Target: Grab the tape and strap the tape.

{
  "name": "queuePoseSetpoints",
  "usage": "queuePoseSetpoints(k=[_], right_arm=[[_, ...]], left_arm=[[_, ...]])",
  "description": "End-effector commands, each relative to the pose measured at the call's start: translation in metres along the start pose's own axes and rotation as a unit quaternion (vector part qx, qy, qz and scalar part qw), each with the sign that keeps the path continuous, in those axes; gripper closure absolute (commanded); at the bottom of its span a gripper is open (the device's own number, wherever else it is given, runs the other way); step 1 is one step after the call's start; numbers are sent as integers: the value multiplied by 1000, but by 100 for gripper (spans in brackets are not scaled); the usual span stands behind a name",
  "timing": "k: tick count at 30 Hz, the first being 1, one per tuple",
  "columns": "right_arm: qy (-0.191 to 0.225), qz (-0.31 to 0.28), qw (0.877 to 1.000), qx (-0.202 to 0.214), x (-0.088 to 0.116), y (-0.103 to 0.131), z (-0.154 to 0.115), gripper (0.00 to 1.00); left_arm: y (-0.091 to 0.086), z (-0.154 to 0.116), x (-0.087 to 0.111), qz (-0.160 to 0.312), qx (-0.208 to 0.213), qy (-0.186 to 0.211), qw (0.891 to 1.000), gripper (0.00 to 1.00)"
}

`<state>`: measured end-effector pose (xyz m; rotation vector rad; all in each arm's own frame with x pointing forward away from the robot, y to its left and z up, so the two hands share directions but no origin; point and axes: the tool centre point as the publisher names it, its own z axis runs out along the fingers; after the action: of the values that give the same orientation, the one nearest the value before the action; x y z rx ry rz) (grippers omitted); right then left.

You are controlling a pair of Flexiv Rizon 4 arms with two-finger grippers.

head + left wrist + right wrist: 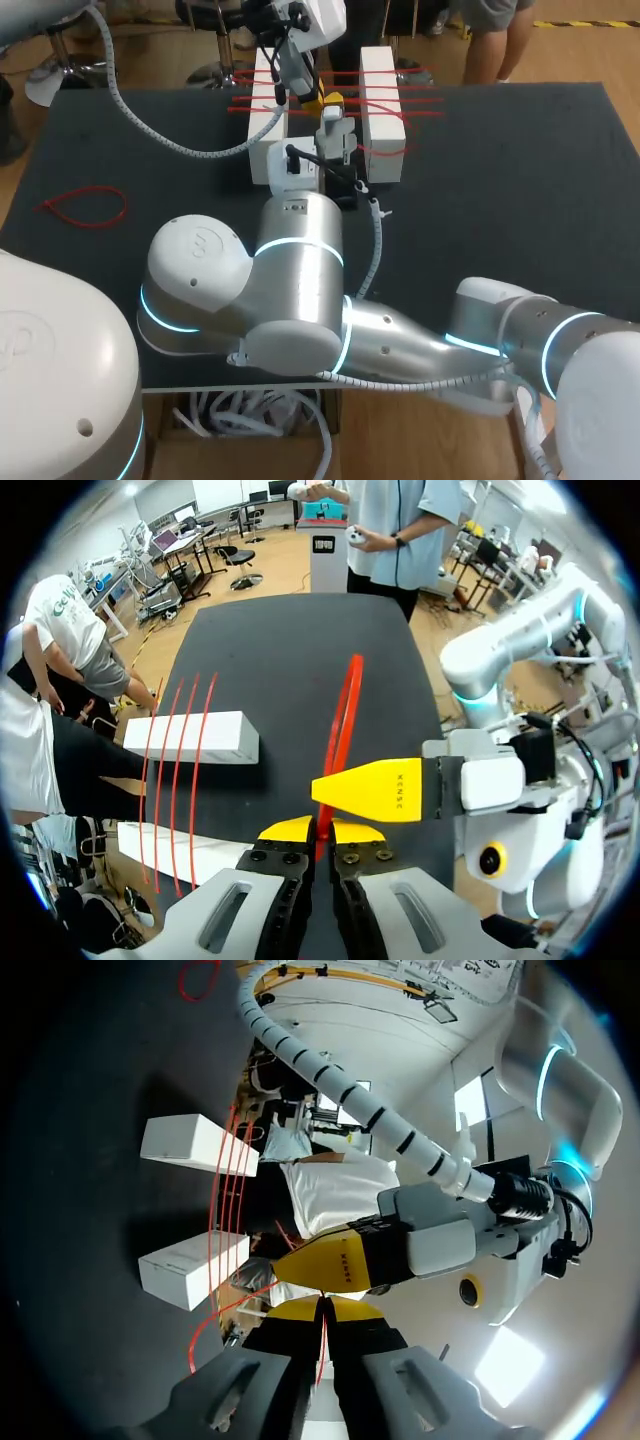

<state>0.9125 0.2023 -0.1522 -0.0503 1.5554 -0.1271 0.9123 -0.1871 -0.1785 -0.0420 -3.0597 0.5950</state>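
Note:
Two white blocks (270,125) (381,115) lie side by side at the table's far middle, with several red tapes (385,100) stretched across them. Between the blocks, my left gripper (312,98) and right gripper (333,108) meet tip to tip. In the left wrist view my left gripper (320,832) is shut on a red tape (343,720) that runs out ahead of it, and the right gripper's yellow finger (380,790) lies just past its tips. In the right wrist view my right gripper (322,1308) is shut on a thin red tape strand (322,1345).
A loose red tape loop (85,207) lies on the dark table (520,180) at the left. My right arm's big elbow (250,290) covers the near middle. A cardboard box of white straps (250,420) sits below the front edge.

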Motion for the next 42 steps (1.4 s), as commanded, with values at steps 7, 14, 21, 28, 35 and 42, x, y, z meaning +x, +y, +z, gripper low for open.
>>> queuePoseSetpoints(k=[7,14,21,28,35,42], right_arm=[[7,-1,1000,-12,-1,-9,-2,87],[6,3,1000,-30,-3,-16,-14,85],[2,2,999,-53,-2,-26,-29,98],[-6,16,996,-83,-3,-44,-44,11],[-9,17,996,-90,-1,-48,-45,0],[-9,17,996,-90,-1,-48,-45,0]], left_arm=[[-2,-1,0,-1,-2,0,1000,100],[-2,-1,0,-1,-2,0,1000,100],[-2,-1,0,-1,-2,0,1000,100],[-2,-1,0,-1,-2,0,1000,100],[52,-13,15,-16,-31,-4,999,100],[147,-24,27,-11,-54,-4,998,100]])
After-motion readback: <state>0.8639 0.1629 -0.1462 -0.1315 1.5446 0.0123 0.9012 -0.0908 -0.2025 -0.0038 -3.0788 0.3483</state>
